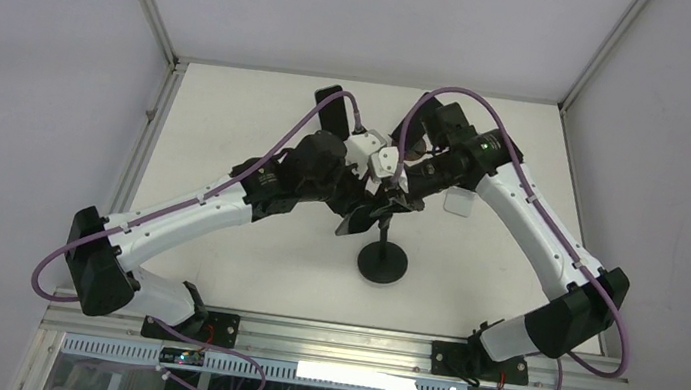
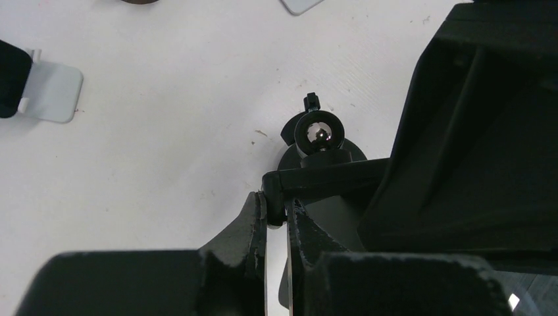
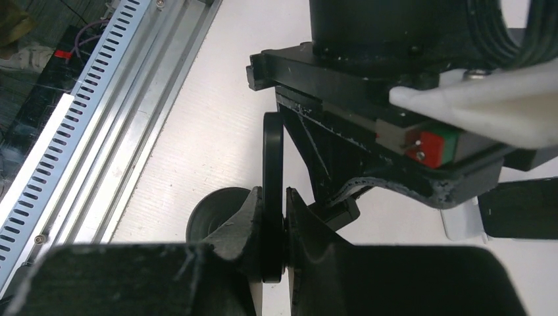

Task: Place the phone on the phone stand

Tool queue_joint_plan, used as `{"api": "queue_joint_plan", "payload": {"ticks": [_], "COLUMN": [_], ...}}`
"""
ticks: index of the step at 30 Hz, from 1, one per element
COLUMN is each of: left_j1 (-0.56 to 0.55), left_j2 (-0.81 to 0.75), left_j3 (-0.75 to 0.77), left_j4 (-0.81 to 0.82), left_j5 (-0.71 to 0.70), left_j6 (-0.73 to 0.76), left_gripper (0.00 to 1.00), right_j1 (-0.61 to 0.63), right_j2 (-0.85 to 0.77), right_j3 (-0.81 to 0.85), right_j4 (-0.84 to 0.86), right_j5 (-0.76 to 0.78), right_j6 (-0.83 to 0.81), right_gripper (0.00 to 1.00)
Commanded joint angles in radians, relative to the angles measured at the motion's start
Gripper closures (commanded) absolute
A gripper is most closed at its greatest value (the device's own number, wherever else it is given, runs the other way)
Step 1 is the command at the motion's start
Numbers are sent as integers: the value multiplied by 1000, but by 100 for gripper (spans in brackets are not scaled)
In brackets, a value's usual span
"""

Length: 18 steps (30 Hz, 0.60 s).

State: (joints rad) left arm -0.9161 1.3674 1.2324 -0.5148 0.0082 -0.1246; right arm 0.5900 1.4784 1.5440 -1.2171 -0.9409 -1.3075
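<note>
The phone stand (image 1: 383,261) has a round black foot. It stands on the desk (image 1: 244,242) near the middle, a little closer to the near edge, and a thin pole goes up from the foot. Both arms reach in over the desk and meet just above the top of this pole. The left gripper (image 2: 276,207) has its two fingers almost together. They pinch a thin black piece of the stand, just under the stand's shiny ball (image 2: 320,135). The right gripper (image 3: 275,197) is also closed tight. Its fingers squeeze the edge of a flat, straight-sided black plate (image 3: 272,151), which stands on its side at the top of the stand. The phone (image 1: 331,110) is not on the stand. It is a dark flat thing near the far edge of the desk, a bit left of the middle and well apart from the stand's foot. A pale grey plate (image 2: 56,92) touches one end of it. I cannot tell if the phone lies flat or leans. A small white piece (image 1: 458,205) lies on the desk to the right of the stand, next to the right arm.
</note>
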Motion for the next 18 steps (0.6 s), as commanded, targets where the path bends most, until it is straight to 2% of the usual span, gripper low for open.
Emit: {"api": "queue_joint_plan", "payload": {"ticks": [1, 5, 10, 18], "left_j1": [2, 3, 2, 2], "left_j2": [-57, -68, -99, -108], "left_j3": [19, 15, -6, -4], "left_j4": [103, 102, 103, 114], "left_j5": [86, 46, -89, -216], "left_j6": [0, 19, 59, 144], "left_gripper": [100, 100, 100, 100], "right_j1": [-30, -37, -55, -95], "right_j2": [-44, -53, -88, -118], "right_j3": [17, 4, -46, -170], "right_j4": [60, 65, 103, 192], "right_j5": [-1, 10, 17, 133], "right_j6": [-10, 38, 166, 393], "right_gripper": [100, 100, 100, 100]}}
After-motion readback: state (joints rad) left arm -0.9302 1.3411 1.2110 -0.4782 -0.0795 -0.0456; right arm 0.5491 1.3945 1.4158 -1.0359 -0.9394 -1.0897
